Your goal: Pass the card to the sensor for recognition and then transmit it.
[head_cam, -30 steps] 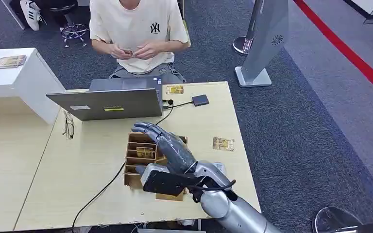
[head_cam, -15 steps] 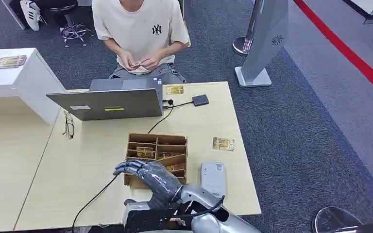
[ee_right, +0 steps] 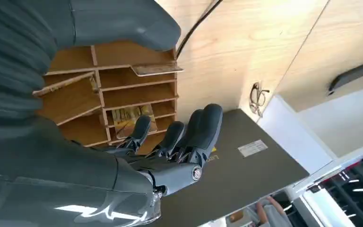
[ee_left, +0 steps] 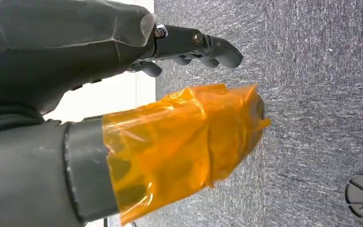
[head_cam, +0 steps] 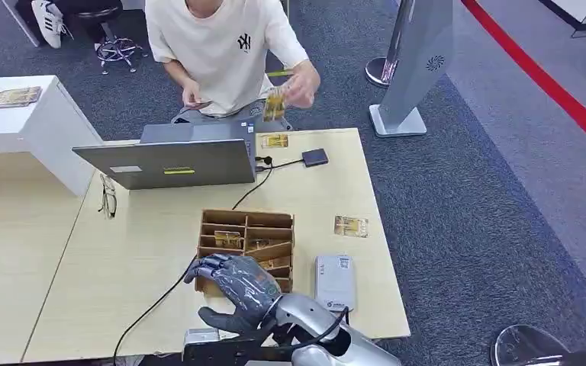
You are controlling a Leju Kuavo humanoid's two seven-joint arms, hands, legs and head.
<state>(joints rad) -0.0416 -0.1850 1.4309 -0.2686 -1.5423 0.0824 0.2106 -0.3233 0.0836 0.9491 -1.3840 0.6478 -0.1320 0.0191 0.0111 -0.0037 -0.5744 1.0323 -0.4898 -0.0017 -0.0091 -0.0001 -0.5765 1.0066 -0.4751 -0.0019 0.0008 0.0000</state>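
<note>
Grey carpet surrounds your bench (head_cam: 145,252). Landmark: the card box (head_cam: 246,242). Your right robot hand (head_cam: 233,288) hovers at its near edge, fingers apart, empty; a card (head_cam: 227,238) lies inside. You've drawn back: next, stay clear and wait. Left robot hand (ee_left: 189,45) hangs loosely parted over carpet.

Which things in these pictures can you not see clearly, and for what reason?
- Left robot hand, left wrist view: orange film on the thumb covers most of it.
- Wooden box, head view: the right robot hand covers its near corner.
- Card held by the person, head view: blurred, print unreadable.
</note>
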